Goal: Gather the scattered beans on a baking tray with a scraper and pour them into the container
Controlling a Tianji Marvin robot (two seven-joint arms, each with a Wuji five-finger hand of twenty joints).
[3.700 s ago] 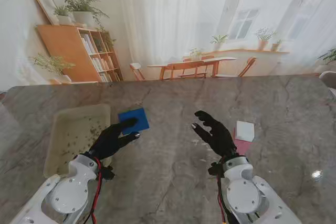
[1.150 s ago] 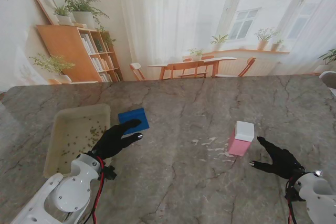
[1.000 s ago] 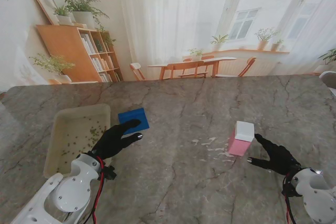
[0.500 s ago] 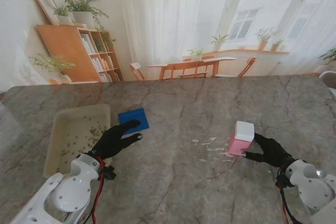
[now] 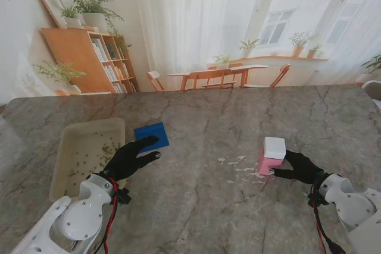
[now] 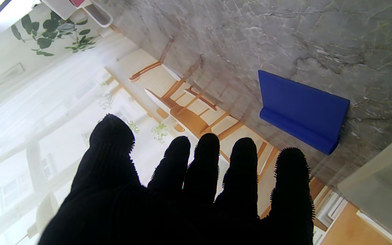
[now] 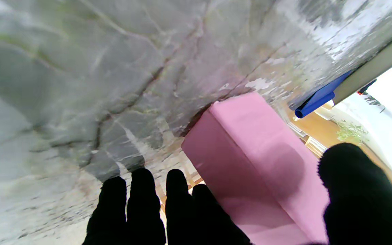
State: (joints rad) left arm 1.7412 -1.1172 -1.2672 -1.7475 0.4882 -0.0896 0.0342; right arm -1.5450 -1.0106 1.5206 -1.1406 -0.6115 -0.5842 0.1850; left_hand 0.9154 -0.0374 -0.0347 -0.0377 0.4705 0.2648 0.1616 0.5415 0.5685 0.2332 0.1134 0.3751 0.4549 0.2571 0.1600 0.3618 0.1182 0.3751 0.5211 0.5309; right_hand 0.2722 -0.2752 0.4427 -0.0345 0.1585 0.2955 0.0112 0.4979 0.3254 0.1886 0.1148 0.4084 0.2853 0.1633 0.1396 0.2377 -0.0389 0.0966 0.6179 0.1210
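Marble-patterned grey worktop (image 5: 196, 206) carries all the things you need. On your left side lies the cream baking tray (image 5: 66, 173), and small green beans (image 5: 101, 150) are scattered on its floor, more of them toward the side near the scraper. The blue scraper (image 5: 151, 136) lies flat on the worktop, just beside the tray's right far corner; in the left wrist view you see its rolled edge (image 6: 296, 131) clearly.

Your left hand (image 5: 128, 157) hangs over the worktop at the right rim of the tray, nearer to you than the scraper. Its fingers (image 6: 243, 160) are stretched and a little apart, and they hold nothing. Whether the longest fingertip touches the scraper, you cannot tell from the stand view.

On your right side stands the pink container (image 5: 266, 162) with a white top part (image 5: 274, 147) on it. Some pale flecks (image 5: 237, 162) lie on the worktop just to its left. Your right hand (image 5: 300, 168) is at the right side of the container. In the right wrist view the thumb (image 7: 359, 190) is on one side of the pink wall (image 7: 250, 153) and the four fingers (image 7: 179, 194) are on the other side, so the fingers stand wide around it. If they already press on the wall, you cannot tell.
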